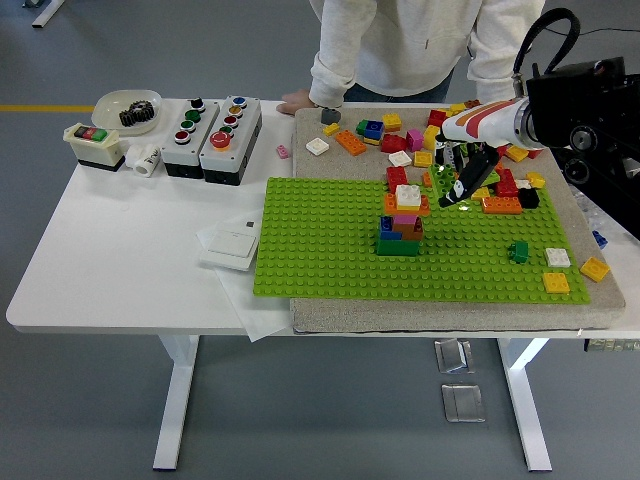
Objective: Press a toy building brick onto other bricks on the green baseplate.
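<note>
One green baseplate point(330, 250) lay on one grey mat point(430, 310) on the desk point(120, 260). One brick stack point(402, 222) stood on the baseplate, and one small green brick point(518, 251) sat apart to its right. Two yellow bricks point(556, 283) and one white brick point(557, 257) lay at the near right. Loose bricks at the far side were too crowded to count. Two button boxes point(211, 138), one switch box point(94, 146) and one bowl point(127, 105) stood far left.
</note>
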